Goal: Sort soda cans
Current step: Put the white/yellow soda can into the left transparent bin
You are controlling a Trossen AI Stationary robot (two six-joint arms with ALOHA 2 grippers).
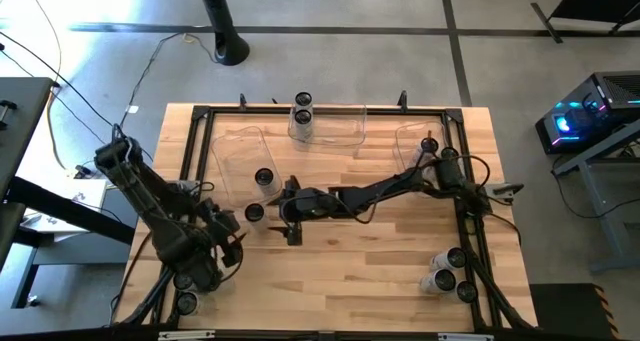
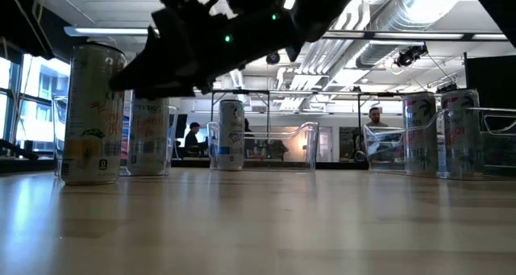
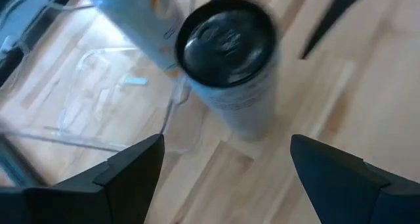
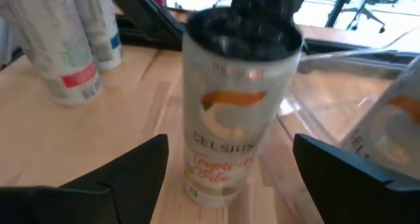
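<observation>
- The right claw [image 1: 291, 224] hangs over the middle of the desk [image 1: 380, 271], at the end of an arm stretched in from the right edge; its 2 fingers [image 4: 125, 178] stand wide apart and hold nothing.
- Straight ahead of it, centred between those fingers, stands 1 upright soda can [image 4: 237, 106] with orange lettering. Its long axis is vertical, so the side walls face the fingers squarely. I judge this to be the loose can [image 1: 254, 213] just left of the claw on the bare wood, though I cannot be sure.
- That can stands outside the clear bin [image 1: 240, 156] at the left rear, which already holds another can [image 1: 264, 178].
- The left claw [image 1: 232, 246] hangs near the front-left corner, also spread open and empty, looking down on the dark top of a can [image 3: 226, 43] beside a bin wall.
- Both claws are near that loose can; by my reading the right one is level with it and better lined up for a side grasp.
- More cans stand in the rear middle bin [image 1: 345, 124], at the front-left corner and at the front-right corner [image 1: 447, 271].
</observation>
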